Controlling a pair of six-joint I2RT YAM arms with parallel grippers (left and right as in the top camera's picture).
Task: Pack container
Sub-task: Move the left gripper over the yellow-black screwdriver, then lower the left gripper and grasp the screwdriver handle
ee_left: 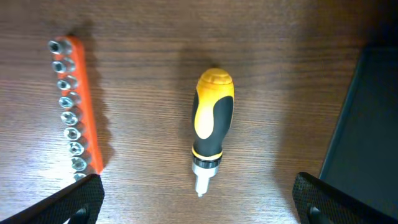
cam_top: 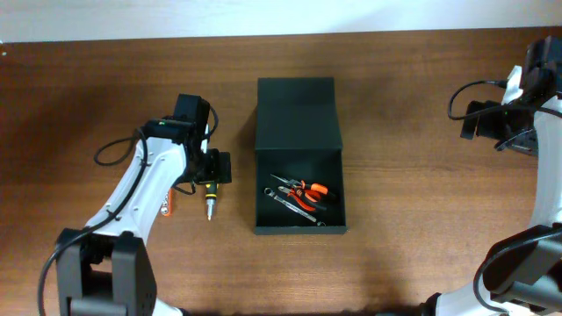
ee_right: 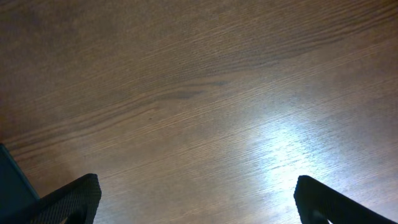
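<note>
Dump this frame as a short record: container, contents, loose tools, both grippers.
container: dark box, flap lid open
inside: orange-handled pliers, silver wrench
loose, left of container: yellow-black screwdriver, orange socket rail
left gripper: open, over the screwdriver, not gripping
right gripper: open, over the table, holding nothing

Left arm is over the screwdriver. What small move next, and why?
Probably lower the left gripper and close on the yellow-and-black stubby screwdriver: the jaws hang open, centred over it, and it lies beside the open dark green-black rectangular box, not inside.
</note>
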